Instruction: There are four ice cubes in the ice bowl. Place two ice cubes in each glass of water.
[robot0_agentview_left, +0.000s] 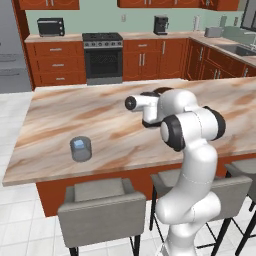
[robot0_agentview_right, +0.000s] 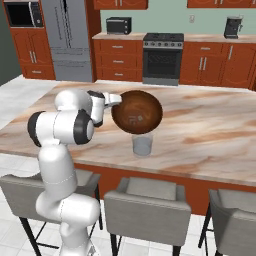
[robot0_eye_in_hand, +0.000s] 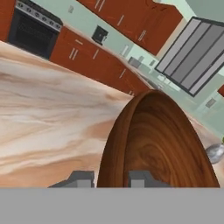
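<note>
My claw (robot0_eye_in_hand: 111, 177) clamped on the brown bowl's (robot0_agentview_right: 137, 112) rim, bowl tipped on edge above a glass (robot0_agentview_right: 142, 144), second glass (robot0_agentview_left: 81, 149) holding ice (robot0_agentview_left: 79, 145) well apart on the surface (robot0_agentview_left: 100, 115).

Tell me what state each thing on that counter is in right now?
Ice bowl: lifted off the counter, tipped on edge above a glass, gripped at its rim.
Left glass: upright, ice cube inside.
Right glass: upright beneath the bowl.
End effector: shut on the bowl's rim.
</note>
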